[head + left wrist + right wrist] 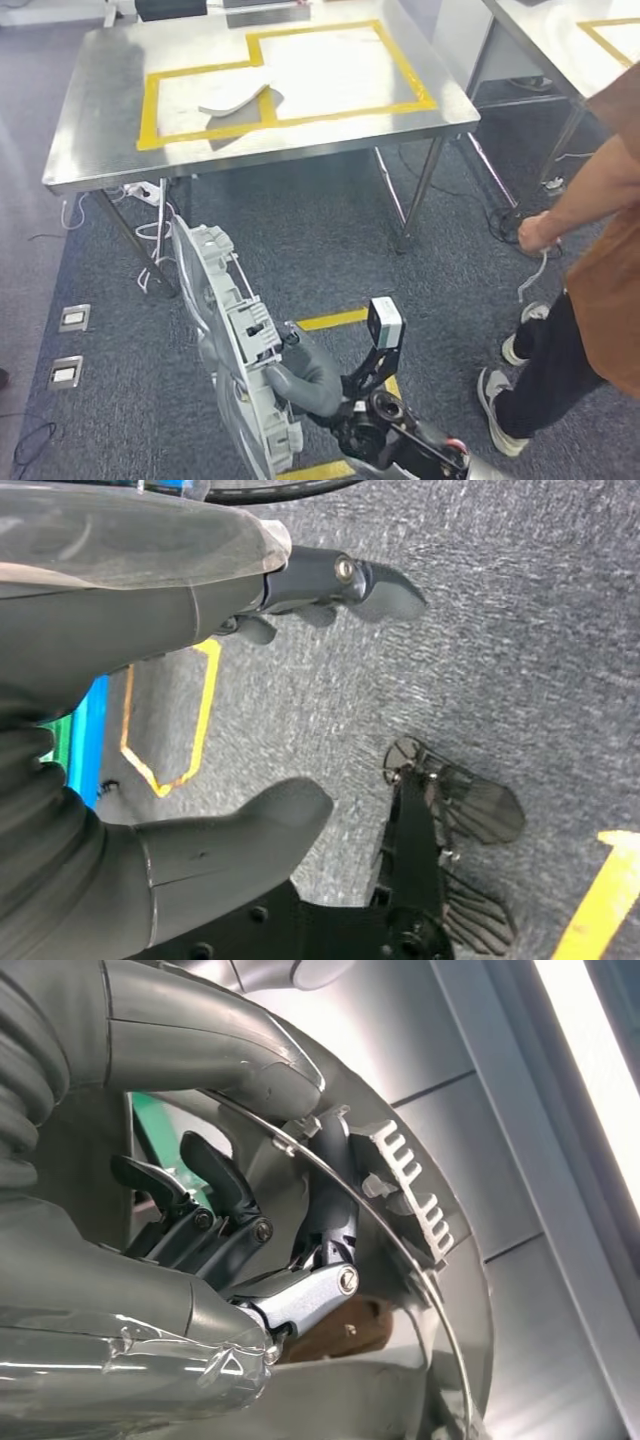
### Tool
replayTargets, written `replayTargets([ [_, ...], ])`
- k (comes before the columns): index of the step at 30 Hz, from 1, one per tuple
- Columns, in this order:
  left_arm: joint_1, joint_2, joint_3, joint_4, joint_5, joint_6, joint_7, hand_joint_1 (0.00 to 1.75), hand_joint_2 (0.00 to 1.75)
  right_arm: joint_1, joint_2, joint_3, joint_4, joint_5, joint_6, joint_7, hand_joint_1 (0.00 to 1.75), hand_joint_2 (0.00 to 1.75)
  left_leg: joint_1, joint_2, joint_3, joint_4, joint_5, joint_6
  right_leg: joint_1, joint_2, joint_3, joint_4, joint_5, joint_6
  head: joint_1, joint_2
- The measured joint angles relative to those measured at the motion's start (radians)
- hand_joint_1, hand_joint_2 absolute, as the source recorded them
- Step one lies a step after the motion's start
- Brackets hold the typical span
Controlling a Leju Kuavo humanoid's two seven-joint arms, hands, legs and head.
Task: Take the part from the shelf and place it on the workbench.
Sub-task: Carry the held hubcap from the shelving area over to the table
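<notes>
A long grey-white plastic part [234,335] with ribs and clips is held on edge above the carpet. My right hand [309,378] grips it from the right side. In the right wrist view my right hand [226,1245] wraps its thumb and dark fingers around the part's [411,1195] curved rim. The steel workbench [98,110] stands ahead with a yellow tape outline on its top. A white curved part [232,97] lies inside that outline. My left hand [113,640] hangs over the carpet, thumb and fingers apart, holding nothing.
A person [596,270] in a brown top stands at the right, one hand holding a white cable. A second steel table [558,40] is at the far right. Floor sockets [74,318] and cables lie at the left; yellow tape [332,320] marks the carpet.
</notes>
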Motion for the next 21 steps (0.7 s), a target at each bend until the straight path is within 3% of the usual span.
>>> replayTargets([
  [2,-0.002,0.0,0.0,0.0,0.0,0.0,0.0,0.0,1.75,-0.001,0.001,0.0,-0.001,0.0,0.0,0.0,1.75,1.75,0.001,0.0,-0.033,0.064,-0.016,-0.009,-0.006,0.0,0.02,-0.015,-0.001,-0.005,-0.009,0.0],
  [5,-0.004,-0.001,0.0,0.0,0.0,0.0,0.001,0.0,1.75,-0.001,0.002,0.0,0.0,0.0,0.0,0.0,1.75,1.75,0.003,0.0,-0.161,0.246,-0.078,-0.021,-0.007,0.0,0.033,-0.022,-0.011,-0.013,-0.027,0.0],
  [6,-0.002,-0.001,0.0,0.0,0.0,0.0,0.001,0.0,1.75,-0.001,0.002,0.0,0.0,0.0,0.0,0.0,1.75,1.75,0.004,0.0,-0.192,0.274,-0.082,-0.022,-0.007,0.001,0.039,-0.022,-0.018,-0.014,-0.031,0.0],
  [7,0.0,0.0,0.0,0.0,0.0,0.0,0.001,0.0,1.75,-0.001,0.002,0.001,0.0,0.0,0.0,0.0,1.75,1.75,0.004,0.0,-0.206,0.266,-0.063,-0.021,-0.007,0.003,0.047,-0.022,-0.025,-0.015,-0.035,0.0],
  [10,0.002,0.003,0.0,0.0,0.0,0.0,0.0,0.0,1.75,-0.001,0.002,0.001,0.001,0.0,0.0,0.0,1.75,1.75,0.001,0.0,-0.165,0.084,0.073,-0.012,-0.005,0.006,0.077,-0.022,-0.049,-0.009,-0.05,0.0],
  [11,0.001,0.004,0.0,0.0,0.0,0.0,0.0,0.0,1.75,-0.001,0.002,0.001,0.001,0.0,0.0,0.0,1.75,1.75,-0.001,0.001,-0.15,0.032,0.091,-0.005,-0.004,0.007,0.083,-0.022,-0.057,-0.005,-0.054,0.0],
  [12,0.001,0.005,0.0,0.0,0.0,0.0,0.0,0.0,1.75,-0.001,0.002,0.001,0.002,0.0,0.0,0.0,1.75,1.75,-0.003,0.001,-0.141,0.002,0.096,0.002,-0.002,0.007,0.086,-0.023,-0.063,0.001,-0.057,0.0],
  [15,0.001,0.004,-0.001,0.0,-0.001,0.0,-0.001,0.0,1.75,-0.001,0.002,0.001,0.001,0.0,0.0,0.0,1.75,1.75,-0.001,-0.001,-0.12,-0.019,0.097,0.023,0.0,0.007,0.098,-0.013,-0.073,0.017,-0.054,0.0],
  [17,0.002,0.002,-0.001,0.0,-0.002,0.0,-0.001,0.0,1.75,-0.002,0.002,0.0,0.001,0.0,0.0,0.0,1.75,1.75,0.003,0.0,-0.097,-0.025,0.094,0.033,-0.002,0.005,0.082,0.04,-0.099,0.028,-0.046,0.0],
  [21,0.002,0.002,-0.001,0.0,-0.003,0.0,-0.002,0.0,1.75,0.001,0.002,0.0,0.002,0.0,0.0,0.0,1.75,1.75,0.004,0.0,-0.067,-0.026,0.068,0.041,-0.011,0.003,-0.059,0.269,-0.185,0.044,-0.028,0.0],
])
